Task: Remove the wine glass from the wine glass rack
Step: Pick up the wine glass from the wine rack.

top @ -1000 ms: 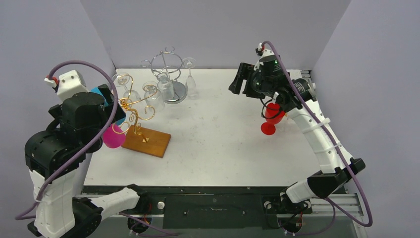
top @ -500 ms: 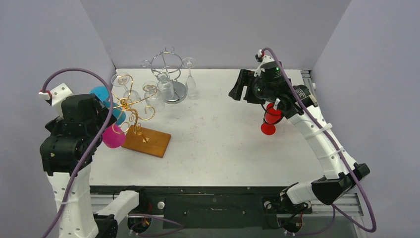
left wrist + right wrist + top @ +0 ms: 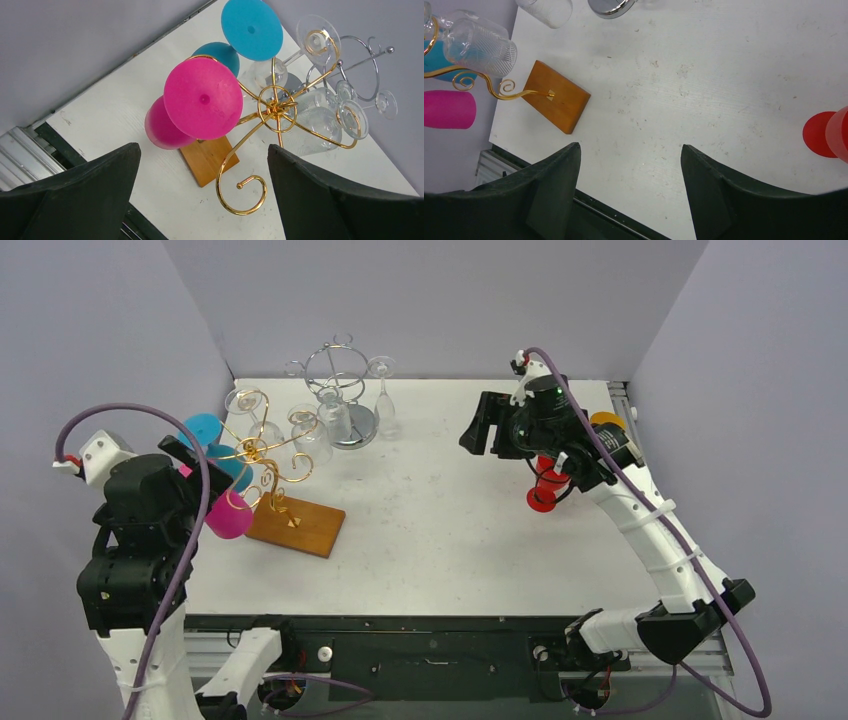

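The gold wire wine glass rack stands on a wooden base at the table's left. On it hang a pink wine glass, a blue wine glass and clear glasses. One gold hook is empty. My left gripper is open, above and left of the rack, touching nothing. A red wine glass sits on the table at the right, partly hidden by my right arm. My right gripper hangs open and empty over bare table.
A silver wire rack with clear glasses stands at the back, beside the gold rack. An orange object shows behind the right arm. Grey walls close in the table at left, back and right.
The left arm has moved down a little, still near the rack. The right arm has shifted slightly. Both grippers have stayed open.
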Controlling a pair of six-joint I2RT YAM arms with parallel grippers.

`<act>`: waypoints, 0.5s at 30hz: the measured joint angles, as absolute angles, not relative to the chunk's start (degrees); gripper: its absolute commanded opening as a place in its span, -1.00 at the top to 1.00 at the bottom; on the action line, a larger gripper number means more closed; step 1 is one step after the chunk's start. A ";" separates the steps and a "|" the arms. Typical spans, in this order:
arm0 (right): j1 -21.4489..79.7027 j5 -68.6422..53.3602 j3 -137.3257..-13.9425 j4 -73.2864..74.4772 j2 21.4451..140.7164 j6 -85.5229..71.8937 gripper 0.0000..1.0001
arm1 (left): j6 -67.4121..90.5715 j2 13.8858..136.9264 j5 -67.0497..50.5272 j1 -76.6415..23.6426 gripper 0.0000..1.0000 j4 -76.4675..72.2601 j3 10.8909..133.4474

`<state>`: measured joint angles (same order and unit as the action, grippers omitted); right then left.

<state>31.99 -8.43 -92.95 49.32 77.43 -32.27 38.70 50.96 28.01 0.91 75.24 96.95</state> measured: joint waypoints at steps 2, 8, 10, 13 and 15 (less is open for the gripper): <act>32.05 -8.36 -92.75 49.34 76.79 -31.94 -0.37 | 40.16 50.11 28.03 0.91 -0.83 75.18 95.64; 32.10 -7.90 -92.73 49.30 74.63 -30.79 -0.37 | 44.23 48.40 28.40 0.91 -0.58 73.76 91.61; 32.10 -7.77 -92.47 49.30 74.00 -30.57 -0.37 | 45.52 47.97 28.73 0.91 -0.46 73.14 90.32; 32.10 -7.68 -92.07 49.32 73.36 -30.39 -0.37 | 47.24 47.27 29.43 0.91 -0.29 72.29 88.84; 32.10 -7.68 -91.98 49.32 73.32 -30.24 -0.37 | 48.29 46.59 30.04 0.91 -0.23 71.46 87.68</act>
<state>32.10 -7.68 -91.98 49.32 73.32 -30.24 48.29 46.59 30.04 0.91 71.46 87.68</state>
